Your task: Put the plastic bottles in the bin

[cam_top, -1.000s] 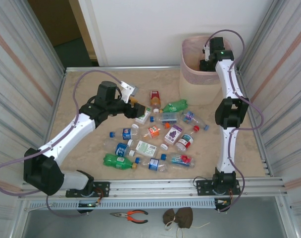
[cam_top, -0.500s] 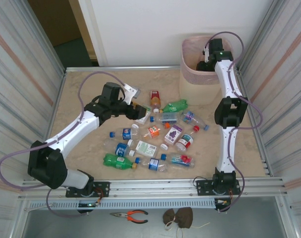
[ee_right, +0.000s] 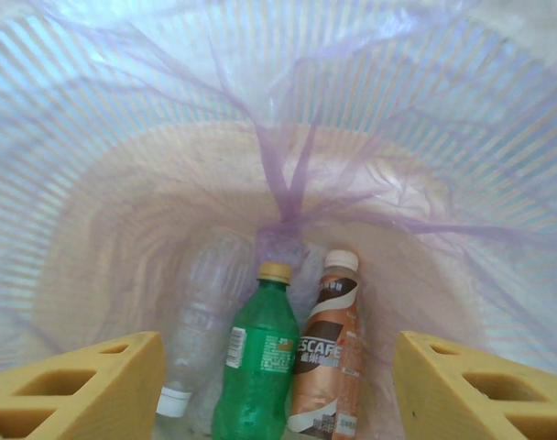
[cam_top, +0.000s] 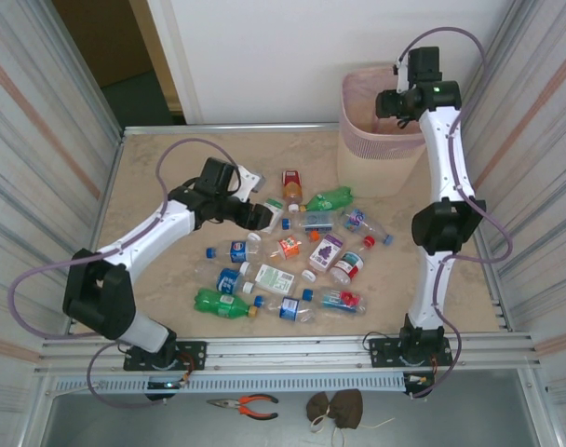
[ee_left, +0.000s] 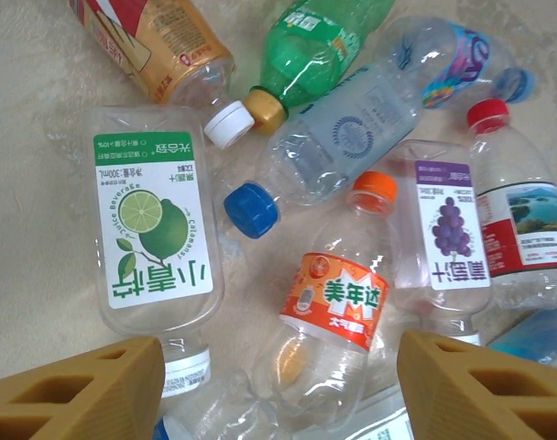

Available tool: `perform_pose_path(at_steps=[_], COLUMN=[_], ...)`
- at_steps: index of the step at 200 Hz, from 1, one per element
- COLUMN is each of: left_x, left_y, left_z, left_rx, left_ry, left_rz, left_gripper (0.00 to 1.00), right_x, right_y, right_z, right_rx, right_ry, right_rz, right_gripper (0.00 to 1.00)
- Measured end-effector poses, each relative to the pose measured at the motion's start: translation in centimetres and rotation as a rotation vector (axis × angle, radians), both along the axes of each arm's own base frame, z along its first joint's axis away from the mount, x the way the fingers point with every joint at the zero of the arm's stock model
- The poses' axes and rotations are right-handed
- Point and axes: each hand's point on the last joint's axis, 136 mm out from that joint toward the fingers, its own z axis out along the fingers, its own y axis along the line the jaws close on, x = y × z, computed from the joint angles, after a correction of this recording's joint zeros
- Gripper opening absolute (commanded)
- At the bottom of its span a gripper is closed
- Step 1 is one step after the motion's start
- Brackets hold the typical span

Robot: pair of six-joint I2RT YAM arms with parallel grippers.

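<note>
Cream-pink perforated bin (cam_top: 374, 145) lies under my right gripper (ee_right: 277, 368), spread and empty. Left gripper (ee_left: 278, 368) hangs wide above small plastic bottles (ee_left: 155, 220)

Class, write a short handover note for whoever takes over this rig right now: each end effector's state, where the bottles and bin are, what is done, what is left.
Left end effector: open, empty, just above the bottle pile mid-table.
Right end effector: open, empty, over the bin, far right corner.
Done: a green bottle, a brown bottle and a clear bottle lie in the bin.
Left: the whole pile to move.
</note>
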Motion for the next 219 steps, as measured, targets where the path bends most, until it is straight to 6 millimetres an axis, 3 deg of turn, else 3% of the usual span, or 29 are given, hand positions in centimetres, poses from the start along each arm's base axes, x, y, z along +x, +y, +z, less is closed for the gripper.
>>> perform_pose_path(at_steps=[45, 91, 140, 219], left_x=[2.0, 4.0, 4.7, 5.9], left_y=[-0.2, -0.2, 0.2, -0.2], left_z=[-3.0, -7.4, -10.3, -12.3], left_rx=[0.105, 0.235, 0.320, 0.353], left_ry=[0.065, 0.139, 0.186, 0.199], left_rz=[-0.008, -0.014, -0.022, -0.033], left_gripper=[0.75, 0.82, 0.91, 0.85], right_x=[-2.5, -6.3, -10.3, -13.9], right_y=[0.1, 0.9, 1.7, 1.2], right_z=[3.9, 6.0, 6.9, 5.8], right_rx=[0.015, 0.020, 0.019, 0.028], right_ry=[-0.054, -0.065, -0.066, -0.046], right_rz=[-0.006, 0.006, 0.021, -0.003], right_gripper=[0.67, 0.68, 0.69, 0.69])
